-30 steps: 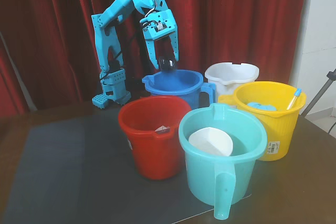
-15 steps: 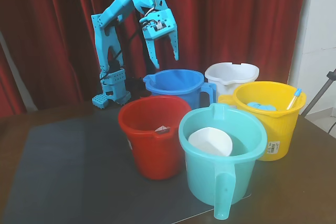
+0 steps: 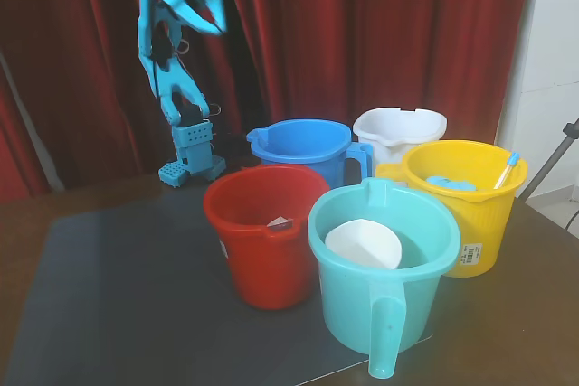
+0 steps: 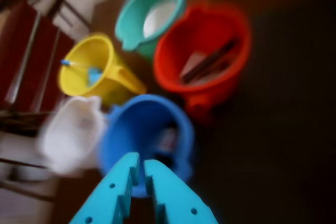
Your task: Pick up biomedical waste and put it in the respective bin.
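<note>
The royal-blue bucket [image 3: 303, 144] stands at the back of a cluster of buckets, and it also shows in the wrist view [image 4: 126, 129]. In the wrist view a blurred pale and dark shape [image 4: 167, 141] lies inside it, at its right wall. It looks like the small medicine bottle, but the blur keeps me from being sure. The bottle is hidden in the fixed view. My cyan gripper [image 3: 213, 17] is raised high at the back left, well above the table. In the wrist view the gripper [image 4: 140, 160] hangs over the blue bucket's near rim, its fingers together and holding nothing.
A red bucket [image 3: 262, 232] with scraps inside and a teal bucket [image 3: 380, 268] holding a white cup stand in front. A yellow bucket [image 3: 461, 196] and a white bucket [image 3: 398, 128] stand to the right. A dark mat [image 3: 118, 287] covers the table. A red curtain hangs behind.
</note>
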Robot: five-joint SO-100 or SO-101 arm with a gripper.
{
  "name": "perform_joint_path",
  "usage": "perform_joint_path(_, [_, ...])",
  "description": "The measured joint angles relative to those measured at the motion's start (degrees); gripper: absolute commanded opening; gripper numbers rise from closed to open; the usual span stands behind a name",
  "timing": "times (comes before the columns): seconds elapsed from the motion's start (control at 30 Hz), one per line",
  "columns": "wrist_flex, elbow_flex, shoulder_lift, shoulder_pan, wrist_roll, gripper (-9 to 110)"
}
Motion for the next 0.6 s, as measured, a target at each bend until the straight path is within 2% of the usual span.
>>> perform_joint_path(0.13, [0.0,2.4,13.5,16.2,-27.3,0])
perform_joint_path(0.2, [0.0,5.1,18.3,26.3,-48.0,0])
perform_joint_path(0.23, [0.0,6.7,19.6,28.5,-54.1,0])
perform_joint_path(0.33, [-7.6,17.1,24.5,31.3,-84.3,0])
perform_joint_path(0.4, [-12.8,24.0,28.7,32.4,-97.7,0])
perform_joint_path(0.53, [-16.8,36.7,35.2,30.4,-110.0,0])
perform_joint_path(0.6, [-17.4,40.7,35.4,29.2,-111.6,0])
